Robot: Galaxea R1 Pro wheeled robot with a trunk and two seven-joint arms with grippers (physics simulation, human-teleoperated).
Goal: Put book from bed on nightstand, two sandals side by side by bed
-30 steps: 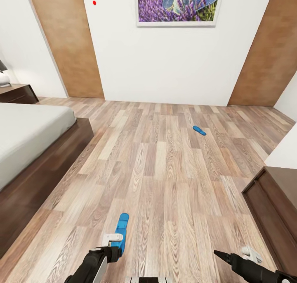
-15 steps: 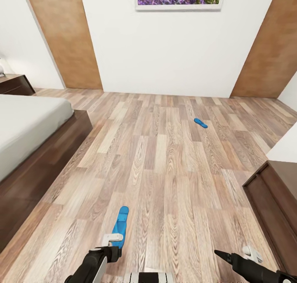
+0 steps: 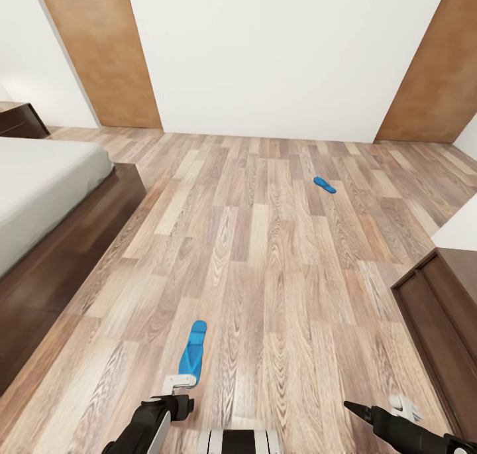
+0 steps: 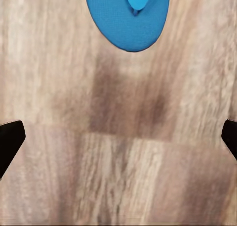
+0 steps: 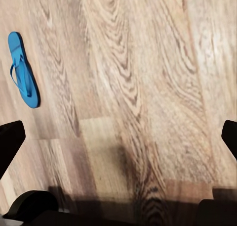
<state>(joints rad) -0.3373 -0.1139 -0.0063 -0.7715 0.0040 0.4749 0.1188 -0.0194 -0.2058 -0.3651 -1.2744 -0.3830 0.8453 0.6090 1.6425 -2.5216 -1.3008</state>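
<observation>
Two bright blue sandals lie apart on the wood floor. The near sandal [image 3: 193, 351] [image 4: 128, 18] [image 5: 23, 77] rests just ahead of my left gripper [image 3: 180, 391] [image 4: 118, 139], which hangs open above bare planks, holding nothing. The far sandal [image 3: 324, 185] lies out in the middle of the room. My right gripper [image 3: 381, 411] [image 5: 118, 139] is open too, low over the floor at the right. The bed [image 3: 79, 235], with its pale mattress, is at the left, and a nightstand [image 3: 16, 119] stands beyond it. The book is out of view.
A long dark-brown floor cabinet [image 3: 440, 321] stands at the right, close to my right arm. White walls and wooden panels [image 3: 99, 50] close the far side. Open floor stretches between the bed and the cabinet.
The whole view has slid so the wall picture has nearly left the top. The near sandal now shows just clear of my left fingertips instead of overlapping them. Both arms hold their pose.
</observation>
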